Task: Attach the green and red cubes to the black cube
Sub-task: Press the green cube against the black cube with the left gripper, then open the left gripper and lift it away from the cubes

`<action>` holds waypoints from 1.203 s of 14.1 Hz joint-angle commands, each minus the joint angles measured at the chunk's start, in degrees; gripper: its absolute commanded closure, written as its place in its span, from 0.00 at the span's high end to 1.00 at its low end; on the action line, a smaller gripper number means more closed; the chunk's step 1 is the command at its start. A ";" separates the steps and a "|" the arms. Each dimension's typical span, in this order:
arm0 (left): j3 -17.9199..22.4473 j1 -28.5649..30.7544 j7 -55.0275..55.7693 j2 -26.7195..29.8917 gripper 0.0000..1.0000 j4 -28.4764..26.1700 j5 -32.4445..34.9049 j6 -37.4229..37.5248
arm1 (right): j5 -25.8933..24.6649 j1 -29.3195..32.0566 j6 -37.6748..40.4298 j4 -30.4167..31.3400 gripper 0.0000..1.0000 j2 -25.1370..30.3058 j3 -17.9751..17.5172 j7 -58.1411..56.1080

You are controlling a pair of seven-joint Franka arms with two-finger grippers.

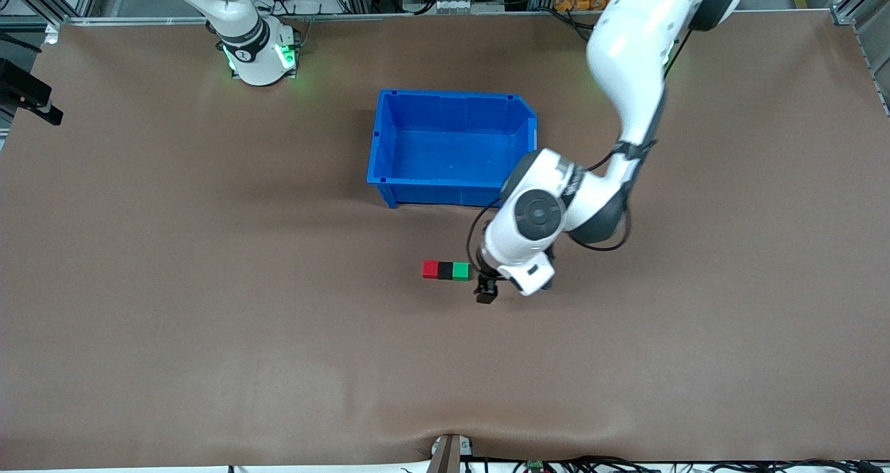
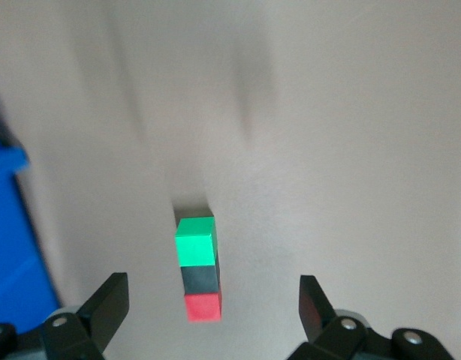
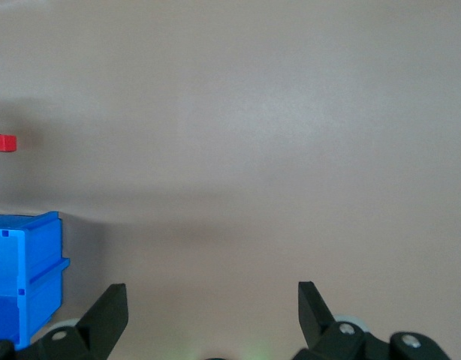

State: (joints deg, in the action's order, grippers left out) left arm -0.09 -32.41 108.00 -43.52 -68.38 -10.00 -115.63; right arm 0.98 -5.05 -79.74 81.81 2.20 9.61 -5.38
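Note:
The red cube (image 1: pixel 430 269), black cube (image 1: pixel 445 270) and green cube (image 1: pixel 460 270) lie touching in one row on the table, black in the middle. My left gripper (image 1: pixel 487 289) hangs just beside the green end of the row, toward the left arm's end of the table. In the left wrist view it (image 2: pixel 213 296) is open and empty, and the green cube (image 2: pixel 195 241), black cube (image 2: pixel 200 279) and red cube (image 2: pixel 203 307) show between its fingers, untouched. My right gripper (image 3: pixel 213 296) is open and empty; its arm (image 1: pixel 254 49) waits by its base.
A blue bin (image 1: pixel 445 193), empty, stands farther from the front camera than the cube row, close to the left arm's wrist. It also shows in the right wrist view (image 3: pixel 24 277), as does the red cube (image 3: pixel 1 142).

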 commanded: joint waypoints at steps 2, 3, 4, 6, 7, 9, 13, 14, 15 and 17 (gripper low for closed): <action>-0.52 6.28 -13.47 11.86 1.00 -7.01 -0.37 6.45 | -0.28 -0.40 0.46 -0.33 1.00 -0.18 0.06 -0.68; -0.61 7.78 -18.39 15.10 1.00 -9.64 -0.46 7.95 | -0.19 -0.40 0.46 -0.51 1.00 -0.53 0.06 -0.77; -0.44 8.75 -22.79 18.53 1.00 -13.06 -0.37 8.14 | -0.19 -0.40 0.46 -0.51 1.00 -0.54 0.06 -0.77; -0.52 12.61 -32.54 24.51 1.00 -18.87 -0.19 8.23 | -0.28 -0.23 0.46 -0.33 1.00 -0.54 0.15 -0.77; -0.44 14.02 -37.11 27.24 1.00 -21.68 -0.19 8.66 | -0.19 -0.23 0.46 -0.33 1.00 -0.54 0.06 -0.77; -0.35 16.66 -43.90 31.55 1.00 -25.04 0.16 11.46 | -0.28 -0.32 0.46 -0.33 1.00 -0.54 0.15 -0.68; 0.00 21.06 -59.95 35.87 1.00 -24.43 5.85 19.98 | -0.19 -0.32 0.55 -0.33 1.00 -0.62 0.06 -0.68; -0.09 22.90 -65.14 37.44 1.00 -24.52 6.91 21.31 | -0.19 -0.23 0.55 -0.25 1.00 -0.62 0.06 -0.68; 0.00 24.91 -71.37 38.59 1.00 -24.43 7.19 22.54 | -0.19 -0.23 0.55 -0.25 1.00 -0.62 0.06 -0.60; 0.00 28.00 -83.68 40.87 1.00 -24.34 8.24 23.95 | -0.19 -0.32 0.55 -0.25 1.00 -0.62 0.06 -0.60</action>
State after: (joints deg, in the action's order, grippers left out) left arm 0.31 -7.07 33.66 -6.20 -90.87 -3.22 -92.80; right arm 0.98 -5.16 -79.64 81.83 1.60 9.59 -5.44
